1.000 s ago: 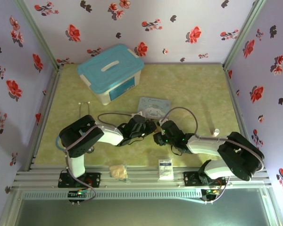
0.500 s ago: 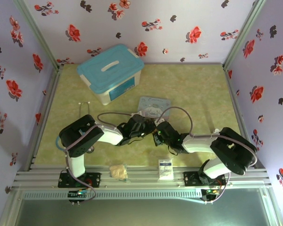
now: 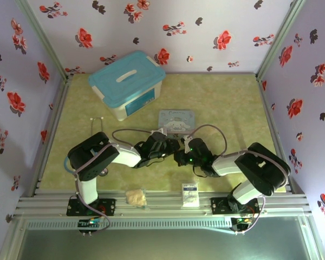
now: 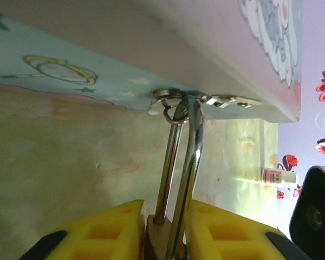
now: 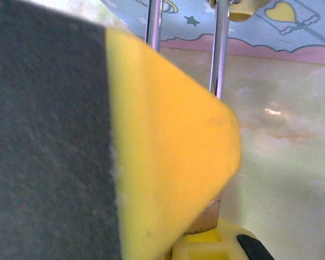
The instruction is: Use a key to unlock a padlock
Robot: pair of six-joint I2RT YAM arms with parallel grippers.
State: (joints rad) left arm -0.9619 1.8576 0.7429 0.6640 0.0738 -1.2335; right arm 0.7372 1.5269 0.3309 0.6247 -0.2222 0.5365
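The left gripper [image 4: 165, 230] has its two yellow pads [image 4: 103, 233] pressed in on the padlock [image 4: 156, 241]. The little gold body sits right between them, so this gripper is grasping the padlock. The right gripper [image 3: 180, 157] is squeezed tight. Its fat yellow finger [image 5: 168, 135] blocks the spot where the tips meet, so I cannot tell if the key is pinched in there.

Going out from the left pads, the padlock's two thin silver bars run straight away from the gripper. They reach a small ring [image 4: 176, 100] on the side of the pale blue tin [image 4: 70, 70], and the loop is hooked through that ring. So the padlock lies long-ways, with the loop end at the tin and the gold end in the left pads. I cannot tell if the loop has popped open.

In the right wrist view, the two bars go up toward the tin. A bit of the gold body peeks out under the yellow finger. The right gripper is just beside the padlock, on its right side. From above, both grippers meet nose to nose just in front of the tin.

I think the keyhole is in the gold end, away from the tin, but it is hidden. The key likely has to slide in along the same line as the bars, toward the tin. The left arm steadies the lock. The right arm is the one to bring the key, and it is very near.
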